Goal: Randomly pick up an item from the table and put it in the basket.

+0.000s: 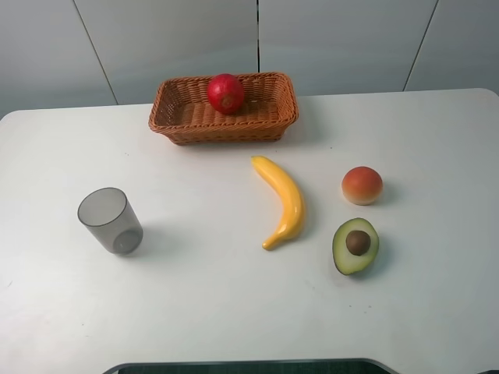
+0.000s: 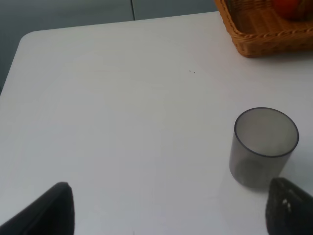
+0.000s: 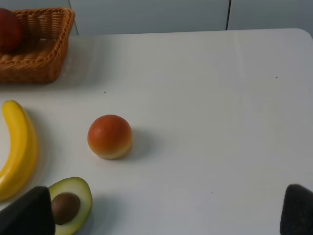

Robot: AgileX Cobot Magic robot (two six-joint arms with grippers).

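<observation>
Basket (image 1: pixel 187 115): rough woven wicker. Apple (image 1: pixel 226 93): glossy. Cup (image 1: pixel 110 220): translucent grey plastic. Table (image 1: pixel 203 296): smooth, matt white.

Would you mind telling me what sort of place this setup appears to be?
Probably a robot test bench, not a kitchen: a bare white tabletop against plain grey panels, with fruit laid out apart, a woven orange-brown wicker basket and a grey translucent plastic cup.

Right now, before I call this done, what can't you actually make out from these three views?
- Apple: in both wrist views the frame edge cuts it off; whole only in the high view.
- Basket: its floor under the apple is hidden everywhere.
- Left gripper: only two finger stubs at the frame edge; absent from the high view.
- Right gripper: likewise.
- Avocado half: partly behind a finger in the right wrist view.
</observation>
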